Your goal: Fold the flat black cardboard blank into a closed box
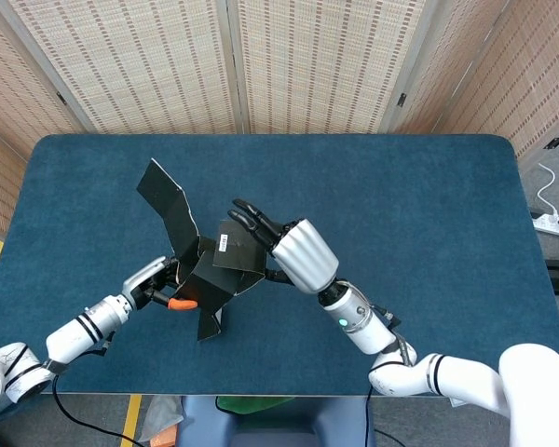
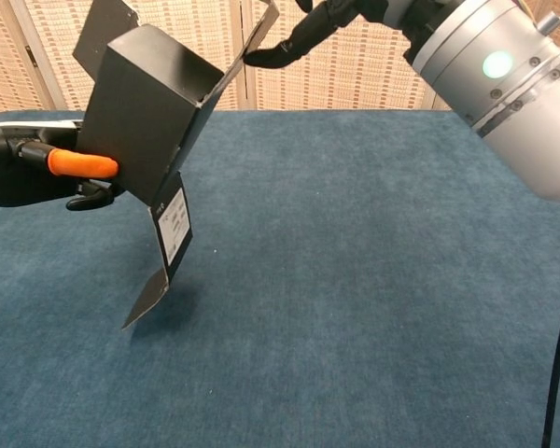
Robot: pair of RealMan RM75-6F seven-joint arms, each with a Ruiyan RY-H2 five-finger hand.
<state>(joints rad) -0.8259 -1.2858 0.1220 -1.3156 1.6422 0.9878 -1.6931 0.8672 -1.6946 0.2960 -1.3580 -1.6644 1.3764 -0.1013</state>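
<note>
Cardboard blank (image 1: 208,270), half-formed and held above the tabletop (image 1: 429,205) by the left hand (image 1: 154,284), needs its 12 o'clock flap closed by the right hand's (image 1: 270,237) pressing fingers.

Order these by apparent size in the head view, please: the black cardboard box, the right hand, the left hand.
1. Black cardboard box, with its open flaps.
2. Right hand.
3. Left hand, partly hidden behind the box.

The right hand seems nearer the camera, so its lead over the left hand is unsure.
</note>
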